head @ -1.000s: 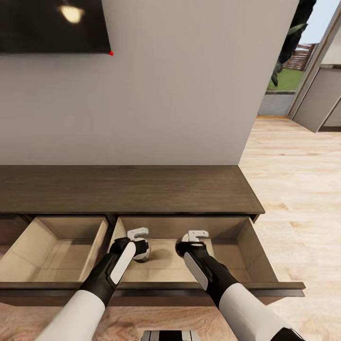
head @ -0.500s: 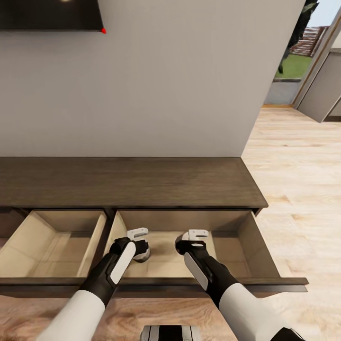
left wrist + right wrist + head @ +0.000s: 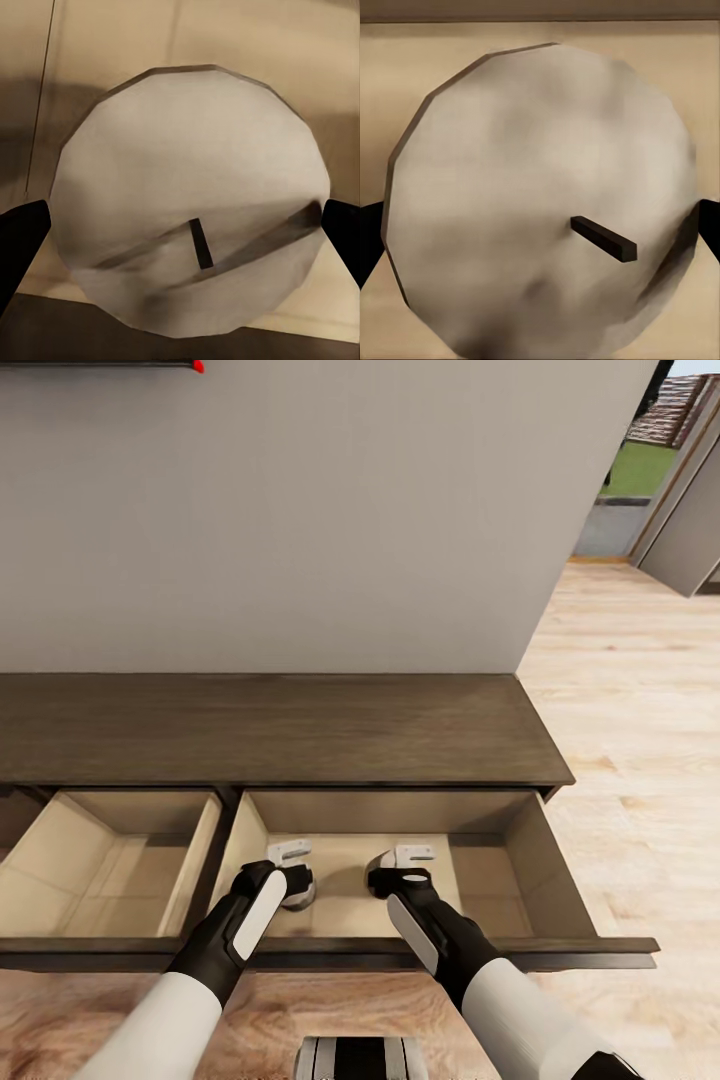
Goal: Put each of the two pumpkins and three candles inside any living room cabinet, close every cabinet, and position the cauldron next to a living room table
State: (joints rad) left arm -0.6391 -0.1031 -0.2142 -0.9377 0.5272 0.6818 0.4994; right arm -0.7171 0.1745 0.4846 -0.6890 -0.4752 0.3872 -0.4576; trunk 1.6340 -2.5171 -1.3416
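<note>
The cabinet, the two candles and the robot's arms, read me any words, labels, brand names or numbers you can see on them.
There is no readable text.
Cabinet: plain dark wood top, pale bare drawer insides, no label.
Candle by the left hand: blank grey top with a dark wick, no print.
Candle by the right hand: also blank, with a dark wick.
Arms: black and white shells, no lettering to be seen.

1. Head view: high, looking forward and down over both arms onto the cabinet [image 3: 270, 730] and its open drawers.
2. Wrist views: each very close above one candle [image 3: 191, 210] [image 3: 540, 202], drawer floor shared with head view.
</note>
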